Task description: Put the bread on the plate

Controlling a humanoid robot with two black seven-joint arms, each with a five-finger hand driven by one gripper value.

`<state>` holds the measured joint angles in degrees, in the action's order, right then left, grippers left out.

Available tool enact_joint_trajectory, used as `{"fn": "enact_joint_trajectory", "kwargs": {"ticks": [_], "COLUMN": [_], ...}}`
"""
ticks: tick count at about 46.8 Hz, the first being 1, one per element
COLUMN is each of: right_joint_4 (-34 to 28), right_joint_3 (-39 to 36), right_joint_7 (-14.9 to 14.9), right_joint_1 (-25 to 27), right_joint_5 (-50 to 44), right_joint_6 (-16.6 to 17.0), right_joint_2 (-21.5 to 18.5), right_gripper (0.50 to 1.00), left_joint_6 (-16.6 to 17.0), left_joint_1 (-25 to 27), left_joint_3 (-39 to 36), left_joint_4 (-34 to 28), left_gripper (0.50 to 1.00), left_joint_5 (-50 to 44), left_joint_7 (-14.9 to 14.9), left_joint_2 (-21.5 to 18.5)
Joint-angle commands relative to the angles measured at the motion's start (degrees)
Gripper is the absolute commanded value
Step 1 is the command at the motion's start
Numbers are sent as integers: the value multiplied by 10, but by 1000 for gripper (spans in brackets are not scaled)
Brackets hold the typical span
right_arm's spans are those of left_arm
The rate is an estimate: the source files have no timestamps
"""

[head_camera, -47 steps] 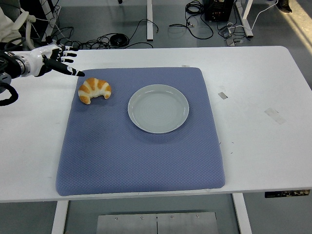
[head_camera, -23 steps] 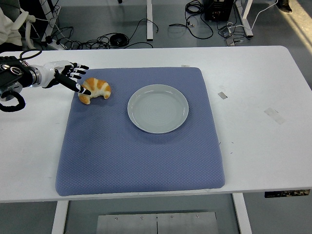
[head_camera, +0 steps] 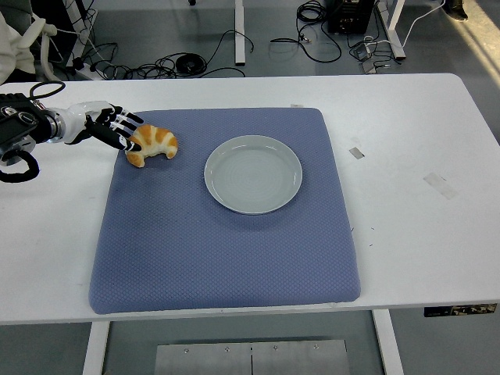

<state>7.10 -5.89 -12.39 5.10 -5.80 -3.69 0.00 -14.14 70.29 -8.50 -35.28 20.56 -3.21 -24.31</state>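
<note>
A golden croissant (head_camera: 154, 144) lies on the far left part of a blue mat (head_camera: 226, 250). To its right, near the mat's middle, sits an empty pale grey plate (head_camera: 253, 173). My left hand (head_camera: 123, 131) reaches in from the left edge and is low at the croissant's left end. Its fingers (head_camera: 117, 125) are half closed, with the tips at or touching the bread but not closed around it. The right arm does not show.
The mat lies on a white table (head_camera: 414, 156). Small tape marks (head_camera: 357, 152) are stuck on the table's right side. Cables and table legs lie on the floor beyond the far edge.
My left hand has come down and to the right, from above the mat's far left corner to the croissant's left end. The croissant and plate have not moved.
</note>
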Motion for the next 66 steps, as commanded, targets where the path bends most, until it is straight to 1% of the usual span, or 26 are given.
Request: {"fn": "enact_joint_trajectory", "kwargs": {"ticks": [1, 3, 6, 9, 11, 12, 13, 18, 24, 30, 46, 66], "right_joint_4": [0, 0, -1, -1, -1, 0, 0, 0, 0, 0, 0, 0], "right_joint_3": [0, 0, 0, 0, 0, 0, 0, -1, 0, 0, 0, 0], "right_joint_7": [0, 0, 0, 0, 0, 0, 0, 0, 0, 0, 0, 0], "right_joint_1": [0, 0, 0, 0, 0, 0, 0, 0, 0, 0, 0, 0], "right_joint_5": [0, 0, 0, 0, 0, 1, 0, 0, 0, 0, 0, 0], "right_joint_6": [0, 0, 0, 0, 0, 0, 0, 0, 0, 0, 0, 0], "right_joint_2": [0, 0, 0, 0, 0, 0, 0, 0, 0, 0, 0, 0], "right_gripper": [1000, 1000, 1000, 1000, 1000, 1000, 1000, 1000, 1000, 1000, 1000, 1000], "left_joint_6": [2, 4, 7, 10, 13, 17, 19, 31, 32, 33, 34, 33], "left_joint_1": [-1, 0, 0, 0, 0, 1, 1, 5, 20, 22, 34, 44], "left_joint_3": [0, 1, 0, 1, 1, 1, 1, 6, 16, 31, 54, 51], "left_joint_4": [2, 4, 4, 4, 5, 5, 5, 5, 4, 4, 4, -3], "left_gripper": [701, 672, 612, 581, 537, 522, 518, 516, 514, 514, 514, 514], "left_joint_5": [0, 0, 0, 0, 0, 0, 0, -1, -1, -1, 2, 48], "left_joint_7": [0, 0, 1, 2, 2, 2, 1, 1, 2, 2, 2, 0], "left_joint_2": [1, 0, 0, 0, 0, 1, 1, 1, 4, 15, 67, 110]}}
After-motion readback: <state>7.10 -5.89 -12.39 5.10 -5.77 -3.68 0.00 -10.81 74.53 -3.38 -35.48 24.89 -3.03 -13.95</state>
